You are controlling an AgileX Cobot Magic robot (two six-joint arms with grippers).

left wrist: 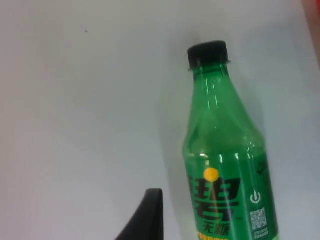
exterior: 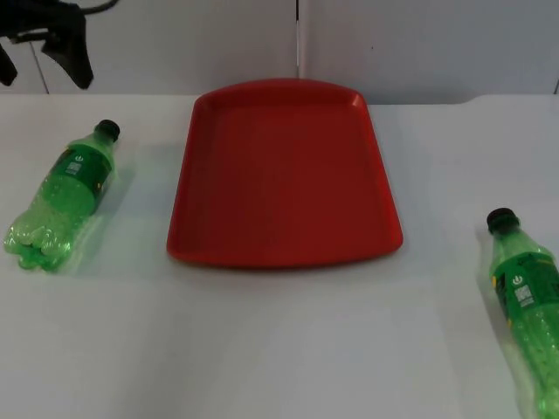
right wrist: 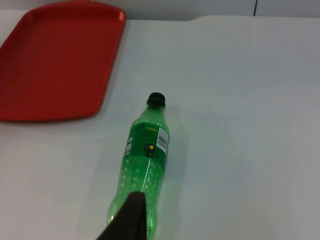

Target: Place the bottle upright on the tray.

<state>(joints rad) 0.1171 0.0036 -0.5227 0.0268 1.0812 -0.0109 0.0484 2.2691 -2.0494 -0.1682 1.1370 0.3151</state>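
Observation:
A red tray [exterior: 284, 166] lies in the middle of the table with nothing on it. One green bottle [exterior: 65, 196] with a black cap lies on its side left of the tray, cap toward the wall. My left gripper [exterior: 39, 63] hangs open above the table's far left, behind that bottle [left wrist: 225, 160] and holding nothing. A second green bottle [exterior: 527, 297] lies on its side at the right edge. My right gripper [right wrist: 129, 220] hovers over the base end of this bottle [right wrist: 142, 165], apart from it, with the tray [right wrist: 60, 60] beyond.
The grey partition wall [exterior: 419, 44] closes the table's far side just behind the tray. Bare white table top [exterior: 279, 340] stretches in front of the tray, between the two bottles.

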